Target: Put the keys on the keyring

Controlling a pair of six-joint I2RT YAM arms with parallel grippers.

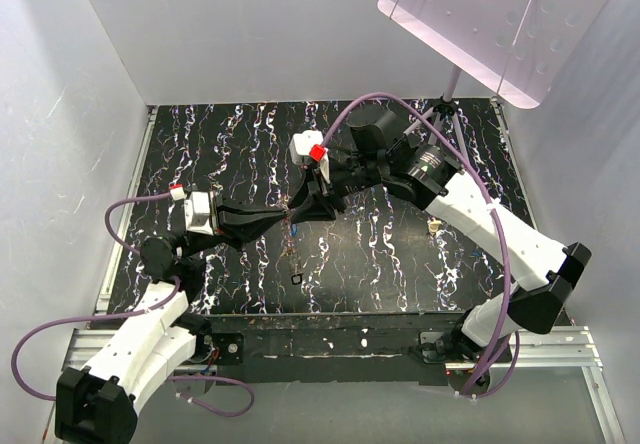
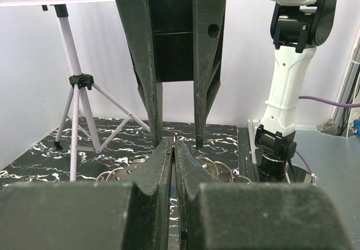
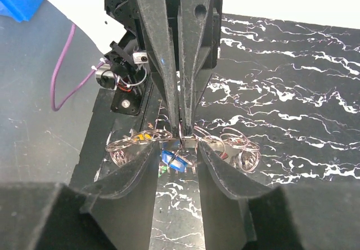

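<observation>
We see left claw (image 3: 183, 127) clenched on thin round metal keyring (image 3: 239, 146) | right claw (image 3: 179, 148) released, flanking it | blue-capped grey metal key (image 3: 175, 161) beneath | black marbled bench (image 3: 292, 92)

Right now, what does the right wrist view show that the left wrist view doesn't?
Right wrist only: a blue-capped key just below the loops, and the left fingers seen head-on, shut.
Left wrist only: the tripod, the right arm's white link, and the right fingers seen head-on, standing apart.
Both: the keyring loops, the black marbled table, and the two sets of fingers meeting tip to tip at the loops. Neither view shows clearly what the shut tips pinch.
</observation>
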